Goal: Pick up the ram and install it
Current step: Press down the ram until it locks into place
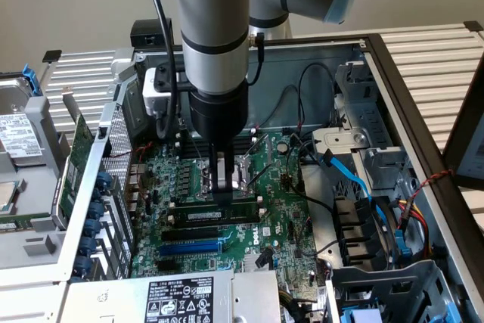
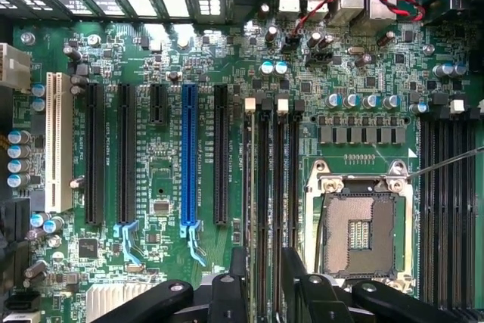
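One ram stick (image 1: 208,214) stands upright on the green board (image 1: 283,221), just beside the processor socket (image 2: 359,228). The gripper (image 1: 224,187) hangs directly over the stick, fingers (image 2: 237,281) apart on both sides of it, holding nothing.

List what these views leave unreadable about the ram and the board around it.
1. Exterior view: whether the ram is fully seated; the gripper stands right over it and its ends are too small to judge.
2. Exterior view: the text on the ram's label, too small.
3. Exterior view: the CPU socket, partly behind the gripper.
4. Wrist view: the near ends of the memory slots, hidden by the gripper.
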